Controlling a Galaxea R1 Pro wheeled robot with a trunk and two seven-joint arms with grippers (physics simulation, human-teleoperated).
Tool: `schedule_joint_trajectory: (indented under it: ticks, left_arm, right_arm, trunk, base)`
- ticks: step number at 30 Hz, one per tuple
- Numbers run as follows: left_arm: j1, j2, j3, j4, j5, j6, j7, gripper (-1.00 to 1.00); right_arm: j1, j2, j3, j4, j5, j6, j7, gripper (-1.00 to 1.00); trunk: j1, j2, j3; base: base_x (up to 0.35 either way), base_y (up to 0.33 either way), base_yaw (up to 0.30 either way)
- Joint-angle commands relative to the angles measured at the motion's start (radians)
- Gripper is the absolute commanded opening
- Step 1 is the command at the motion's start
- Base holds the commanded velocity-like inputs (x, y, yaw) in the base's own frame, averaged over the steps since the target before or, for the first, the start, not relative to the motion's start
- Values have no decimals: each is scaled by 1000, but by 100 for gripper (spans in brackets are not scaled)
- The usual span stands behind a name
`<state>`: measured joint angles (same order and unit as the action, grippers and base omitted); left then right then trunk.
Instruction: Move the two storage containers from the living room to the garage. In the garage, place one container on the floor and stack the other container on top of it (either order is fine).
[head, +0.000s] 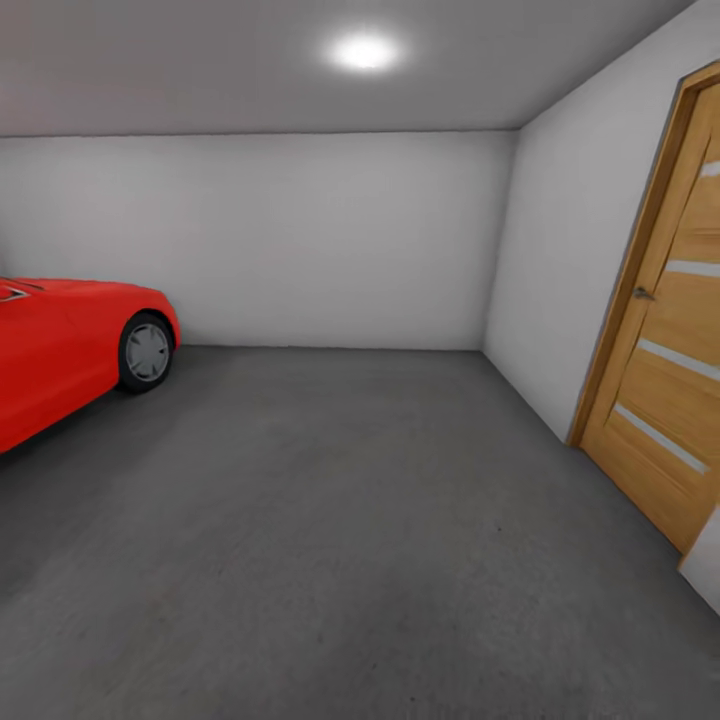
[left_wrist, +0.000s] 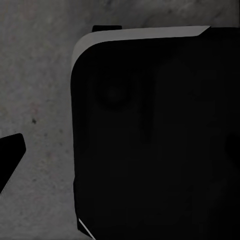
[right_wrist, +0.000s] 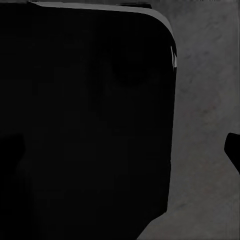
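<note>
In the garage, a red car (head: 70, 340) sits at the left on the dark grey floor (head: 340, 530); a wooden door (head: 670, 360) stands at the right. Both wrist views show a black rounded body (left_wrist: 155, 135) above concrete; I cannot tell either gripper's state.

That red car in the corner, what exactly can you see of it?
The red car shows just its front part at the head view's left edge, the rest cut off. Glossy red bodywork, smooth hood, one black-tyred front wheel with a grey hub. It stands on the dark grey floor, nose toward the white back wall, apart from it.
</note>
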<state>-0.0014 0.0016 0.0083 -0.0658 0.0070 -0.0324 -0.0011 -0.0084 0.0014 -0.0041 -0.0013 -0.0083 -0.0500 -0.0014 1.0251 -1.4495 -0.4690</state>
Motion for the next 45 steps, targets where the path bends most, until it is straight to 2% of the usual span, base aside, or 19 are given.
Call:
schedule_joint_trajectory:
  ticks: [1, 45]
  left_arm:
    - [0, -1, 0, 0, 1, -3, 0, 100]
    - [0, -6, -2, -25, -1, -3, 1, 100]
  right_arm:
    - [-1, 0, 0, 1, -1, -11, 0, 100]
    - [-1, -1, 1, 1, -1, -21, 0, 100]
  trunk:
    - [0, 0, -1]
    - [0, 0, -1]
  base:
    - [0, 0, -236]
    - [0, 0, -236]
